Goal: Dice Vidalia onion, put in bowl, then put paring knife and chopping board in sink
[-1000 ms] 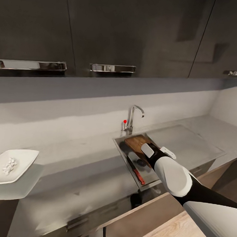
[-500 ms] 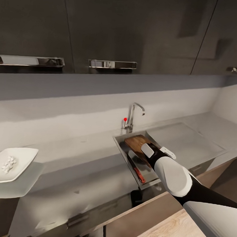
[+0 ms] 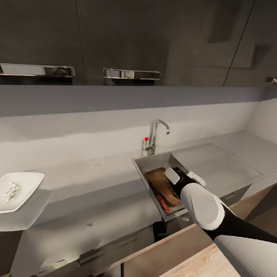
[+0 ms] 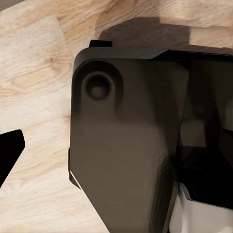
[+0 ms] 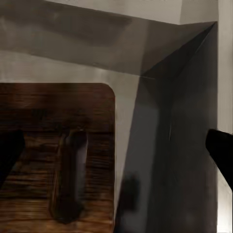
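From the head camera, your right arm reaches over the sink (image 3: 202, 167), its wrist hiding the gripper, so you cannot tell here how the jaws stand. The board (image 3: 162, 184) lies in the basin, and the knife (image 3: 163, 205) shows its red handle at the board's near edge. Far to the left, the bowl (image 3: 25, 186) holds the diced onion (image 3: 10, 192) on the countertop (image 3: 98, 181). The tap (image 3: 156, 135) stands just behind the basin.

The left wrist camera looks down at the robot's own dark base (image 4: 126, 155) over the wood floor (image 4: 34, 77); one dark fingertip edge shows, and you cannot tell that gripper's state.

The right wrist camera gives what the head view hides: the right gripper (image 5: 114, 150) has its fingertips spread wide at both edges, holding nothing, with the board (image 5: 58, 131) below and the grey sink wall beside it.

Lifting out, mind the tap: a swing to the far side could strike it. A low finger could also drag the board against the basin wall
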Tool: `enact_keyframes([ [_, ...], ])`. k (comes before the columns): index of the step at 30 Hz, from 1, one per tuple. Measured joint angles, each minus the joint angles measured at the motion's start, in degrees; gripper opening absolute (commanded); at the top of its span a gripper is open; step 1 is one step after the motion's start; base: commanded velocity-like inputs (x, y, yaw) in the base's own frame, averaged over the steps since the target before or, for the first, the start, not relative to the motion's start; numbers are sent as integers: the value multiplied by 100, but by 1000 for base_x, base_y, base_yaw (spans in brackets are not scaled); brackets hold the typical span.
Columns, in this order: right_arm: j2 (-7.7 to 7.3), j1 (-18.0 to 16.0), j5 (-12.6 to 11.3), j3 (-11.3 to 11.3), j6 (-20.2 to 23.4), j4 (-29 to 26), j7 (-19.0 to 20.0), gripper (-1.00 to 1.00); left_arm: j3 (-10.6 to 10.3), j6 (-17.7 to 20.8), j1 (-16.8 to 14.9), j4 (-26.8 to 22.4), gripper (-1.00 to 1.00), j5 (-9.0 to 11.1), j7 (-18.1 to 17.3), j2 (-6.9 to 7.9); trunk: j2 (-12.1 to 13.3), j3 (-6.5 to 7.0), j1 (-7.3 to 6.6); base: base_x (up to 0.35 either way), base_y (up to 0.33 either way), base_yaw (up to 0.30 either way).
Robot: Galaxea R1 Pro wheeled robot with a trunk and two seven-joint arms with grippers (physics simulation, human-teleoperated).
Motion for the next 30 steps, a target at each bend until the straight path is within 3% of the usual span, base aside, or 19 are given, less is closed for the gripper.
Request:
enact_keyframes([
  [18,0,0,-5,15,-2,-26,35,100,0,-6,0,-3,100,6,0,5,0,0,0,0,0,0],
  [21,0,0,2,67,6,-67,205,100,0,-24,2,-11,100,7,-1,-1,0,0,0,0,0,0],
  [23,0,0,34,205,16,-81,418,100,0,-31,1,-18,100,8,-2,-3,0,0,0,0,0,0],
  [25,0,0,73,508,26,-92,620,100,0,-39,0,-25,100,8,0,-3,0,0,0,0,0,0],
  [27,0,0,86,853,28,-101,701,100,3,-43,0,-32,100,8,1,3,0,0,0,0,0,0],
  [30,0,0,91,1140,31,-114,740,100,10,-89,0,-40,100,8,2,64,0,0,0,0,0,0],
])
